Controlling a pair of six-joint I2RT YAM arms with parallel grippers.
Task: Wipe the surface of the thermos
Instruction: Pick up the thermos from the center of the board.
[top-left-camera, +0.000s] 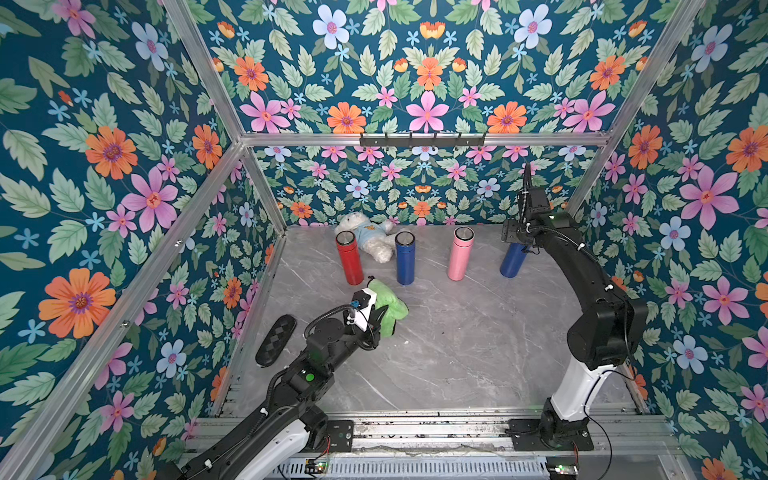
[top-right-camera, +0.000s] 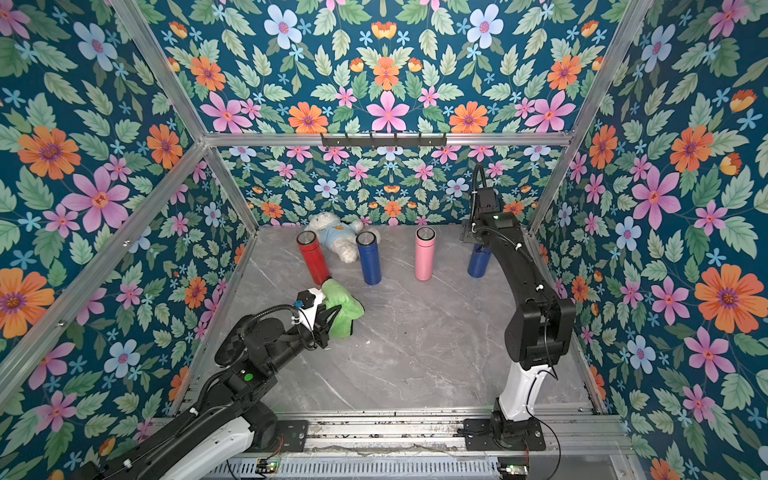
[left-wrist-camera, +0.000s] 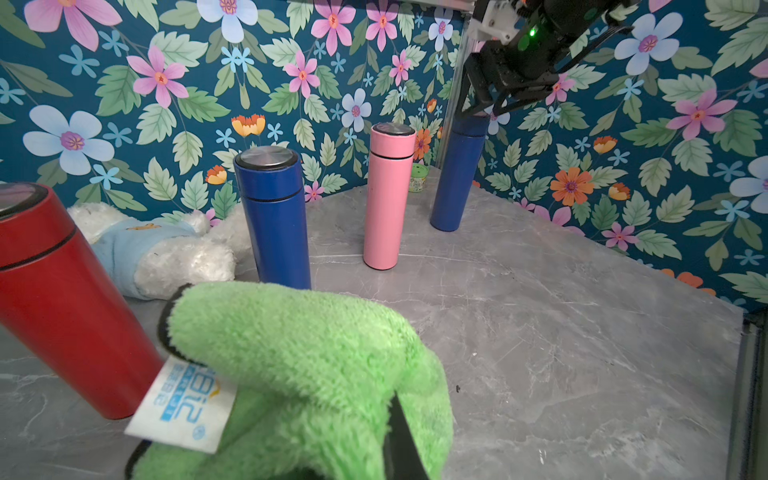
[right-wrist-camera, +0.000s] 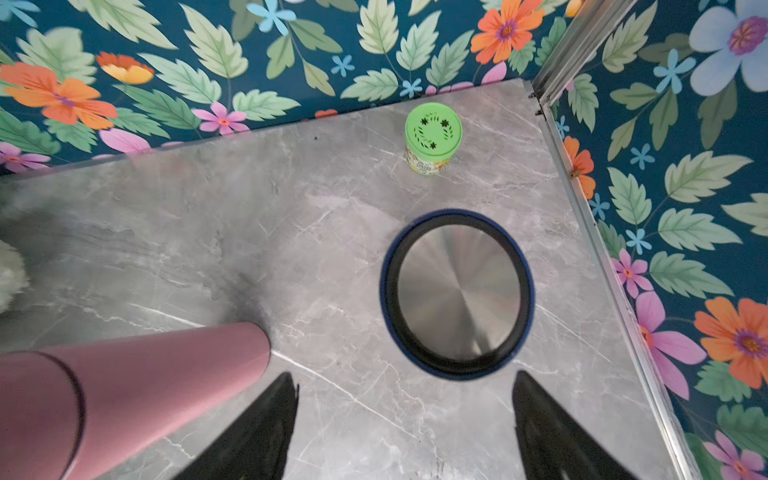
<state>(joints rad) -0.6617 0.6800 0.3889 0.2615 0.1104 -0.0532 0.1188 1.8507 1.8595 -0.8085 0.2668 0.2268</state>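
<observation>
Thermoses (top-left-camera: 405, 257) stand on marble tabletop (top-left-camera: 457, 353) between floral walls (top-left-camera: 424, 75).

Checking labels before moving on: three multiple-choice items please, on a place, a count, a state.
1. The right gripper hangs over: A) the plush bear B) the black pad C) the blue thermos by the right wall.
2. Thermoses standing upright: A) two B) four C) six.
3. The left gripper is: A) open and empty B) shut on the green cloth C) shut on the plush bear.
C, the right wrist view looks down on its lid; B, the red thermos, middle blue thermos, pink thermos and that one; B, cloth fills its jaws.
</observation>
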